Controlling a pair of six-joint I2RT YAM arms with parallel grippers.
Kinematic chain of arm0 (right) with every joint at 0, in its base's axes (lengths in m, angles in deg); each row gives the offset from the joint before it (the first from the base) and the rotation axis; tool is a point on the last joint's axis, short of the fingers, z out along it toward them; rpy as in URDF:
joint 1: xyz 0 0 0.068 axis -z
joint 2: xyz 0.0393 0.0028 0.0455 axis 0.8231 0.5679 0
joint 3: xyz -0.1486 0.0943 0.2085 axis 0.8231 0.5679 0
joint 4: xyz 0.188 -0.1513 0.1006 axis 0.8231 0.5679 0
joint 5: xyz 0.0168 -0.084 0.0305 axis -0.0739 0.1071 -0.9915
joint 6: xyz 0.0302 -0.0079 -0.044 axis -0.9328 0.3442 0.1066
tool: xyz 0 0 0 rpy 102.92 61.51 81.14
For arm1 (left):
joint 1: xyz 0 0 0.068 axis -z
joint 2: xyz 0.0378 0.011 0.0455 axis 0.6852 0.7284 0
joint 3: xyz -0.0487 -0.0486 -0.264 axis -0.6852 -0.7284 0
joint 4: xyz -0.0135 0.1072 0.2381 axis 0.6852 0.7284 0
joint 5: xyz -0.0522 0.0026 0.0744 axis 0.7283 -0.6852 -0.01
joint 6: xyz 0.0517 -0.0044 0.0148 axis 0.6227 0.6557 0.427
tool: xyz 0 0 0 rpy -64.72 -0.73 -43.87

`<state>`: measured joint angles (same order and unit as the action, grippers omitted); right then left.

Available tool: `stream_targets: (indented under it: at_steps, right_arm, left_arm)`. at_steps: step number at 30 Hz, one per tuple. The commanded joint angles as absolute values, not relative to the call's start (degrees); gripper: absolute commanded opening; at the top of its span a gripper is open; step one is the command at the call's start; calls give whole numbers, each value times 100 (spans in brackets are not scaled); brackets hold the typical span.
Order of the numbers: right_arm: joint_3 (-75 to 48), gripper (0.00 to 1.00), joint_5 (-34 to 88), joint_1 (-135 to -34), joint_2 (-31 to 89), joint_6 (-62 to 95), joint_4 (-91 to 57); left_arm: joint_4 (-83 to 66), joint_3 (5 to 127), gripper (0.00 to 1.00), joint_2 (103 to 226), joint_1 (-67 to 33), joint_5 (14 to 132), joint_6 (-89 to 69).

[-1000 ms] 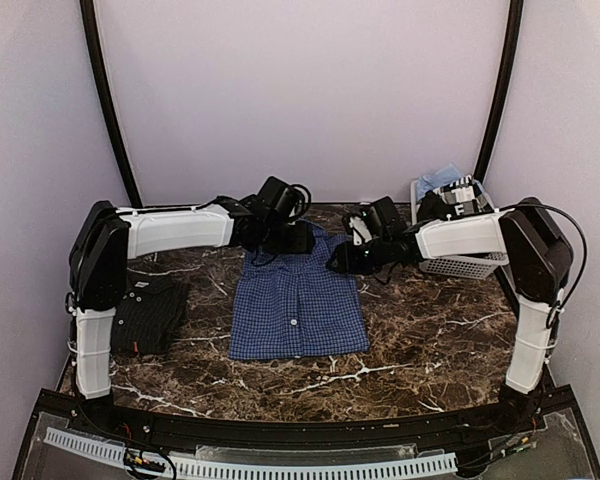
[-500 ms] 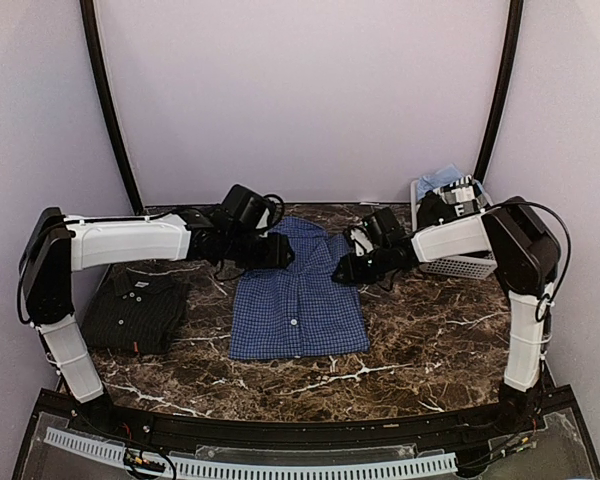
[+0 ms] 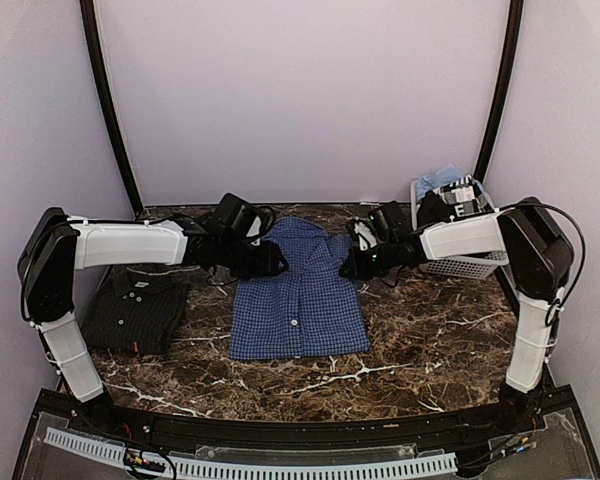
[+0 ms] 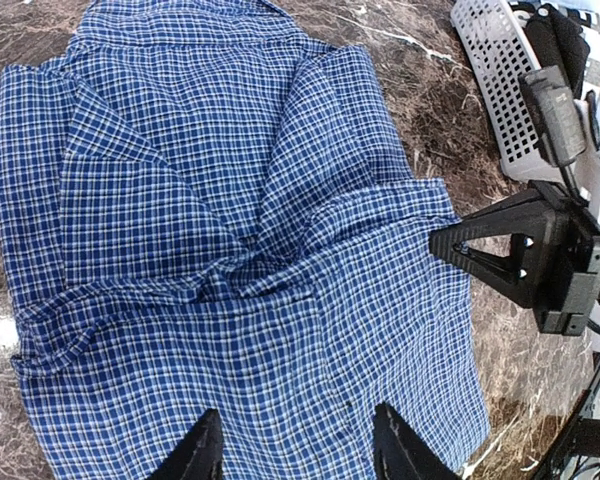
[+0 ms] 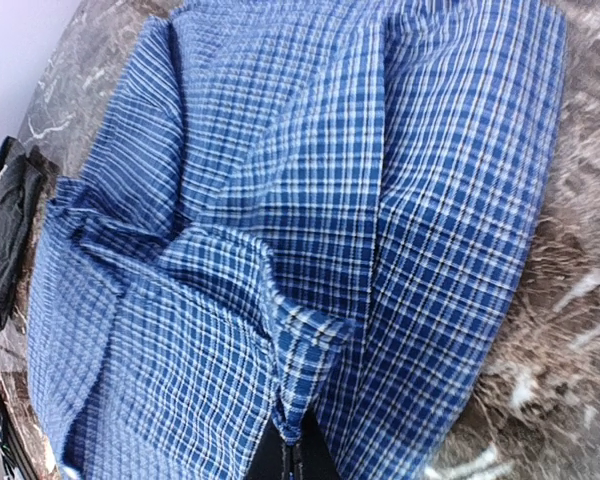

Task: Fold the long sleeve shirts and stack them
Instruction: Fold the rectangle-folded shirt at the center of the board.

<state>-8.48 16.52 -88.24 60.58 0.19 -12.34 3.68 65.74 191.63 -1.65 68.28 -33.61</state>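
Note:
The blue checked long sleeve shirt (image 3: 298, 300) lies flat on the marble table, collar at the far end, its sleeves folded in across it (image 4: 230, 200). My right gripper (image 3: 345, 268) is at the shirt's right edge, shut on a pinched fold of blue cloth (image 5: 310, 350); the left wrist view shows its closed tip (image 4: 442, 243) on that edge. My left gripper (image 4: 295, 445) hovers open over the shirt's left side (image 3: 275, 262), fingers apart with the cloth below them. The near-black shirt (image 3: 140, 310) lies folded at the left, and its edge (image 5: 5, 230) shows in the right wrist view.
A white slatted basket (image 3: 470, 262) holding more cloth stands at the back right, just behind my right arm, and also shows in the left wrist view (image 4: 500, 90). Brown marble table top (image 3: 430, 330) surrounds the shirts.
My right gripper has shut on the blue shirt's right edge. My left arm has swung from the collar toward the shirt's left side, its jaws narrowing slightly.

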Motion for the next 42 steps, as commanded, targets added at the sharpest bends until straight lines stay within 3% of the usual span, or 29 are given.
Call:
stream_targets:
  at_steps: [1, 8, 16, 21, 28, 34, 42]
  right_arm:
    - [-605, 0, 1934, -8788, 5386, -155, -1155]
    - [-433, 0, 2661, -8767, 5433, -273, -837]
    - [-849, 0, 2602, -8728, 6108, -209, -819]
    - [-1058, 24, 2912, -8730, 6055, -106, -452]
    - [-997, 48, 3468, -8885, 5291, -113, 124]
    - [-960, 46, 3711, -9652, 5055, -207, 225]
    - [-1748, 48, 3951, -10320, 5997, -77, 372]
  left_arm:
    - [170, 6528, 49, 19182, -163, 7234, -3307]
    - [-175, 6543, 41, 19540, -151, 7797, -3410]
    - [-516, 6688, 35, 20197, -150, 8087, -3573]
    - [-460, 6719, 35, 20218, -153, 7836, -3550]
    - [-247, 6806, 35, 20076, -157, 7562, -3459]
    - [14, 6846, 32, 20045, -390, 7308, -3489]
    - [177, 6748, 29, 20039, -716, 7060, -3433]
